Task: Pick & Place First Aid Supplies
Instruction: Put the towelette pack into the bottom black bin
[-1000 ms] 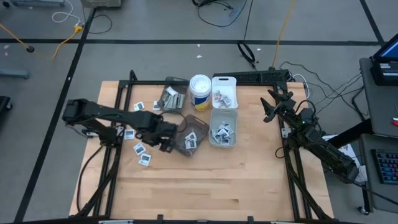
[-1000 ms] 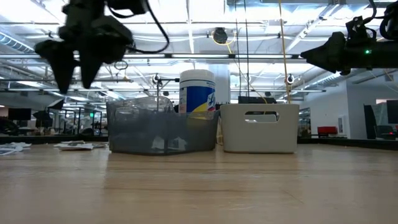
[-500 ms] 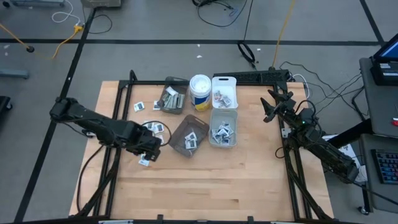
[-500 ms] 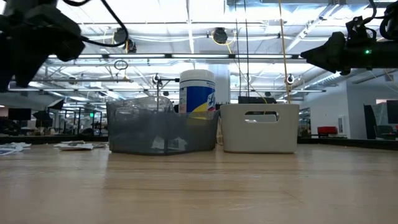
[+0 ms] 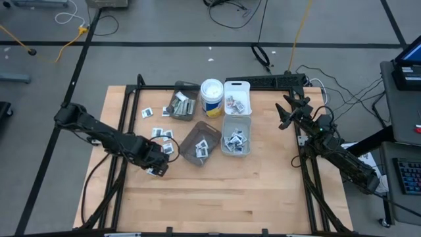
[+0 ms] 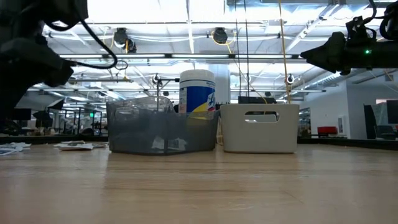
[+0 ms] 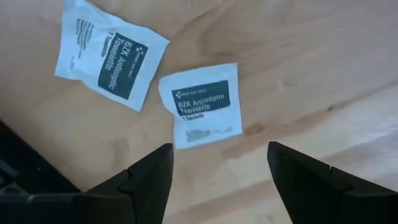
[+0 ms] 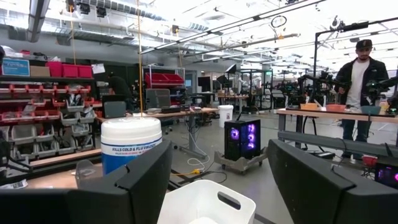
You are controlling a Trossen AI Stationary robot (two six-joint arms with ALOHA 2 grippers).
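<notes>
Since a second ago, your left arm has pulled away from the smoky bin (image 5: 200,144) toward the table's left side, and in the last half second it has barely shifted. Your left gripper (image 5: 158,164) now hangs low over the loose packets left of that bin, its fingers spread wide with nothing between them. In the left wrist view a white towelette packet (image 7: 202,105) with dark print lies flat on the wood just ahead of the open fingertips, and a second packet (image 7: 110,53) lies just beside it, tilted, the two apart or barely meeting at a corner. Your right gripper (image 5: 287,113) has not moved: it waits raised at the table's far right, fingers wide and empty.

The smoky bin sits near the table's middle with a few packets inside. Just to its right, touching or nearly so, the clear bin (image 5: 236,135) holds a heap of white packets. Beyond that, the white bin (image 5: 237,96) holds a few more. A dark tray (image 5: 181,105) at the far left of the group carries pale strips. The white canister (image 5: 211,97) stands upright between the tray and the white bin.
</notes>
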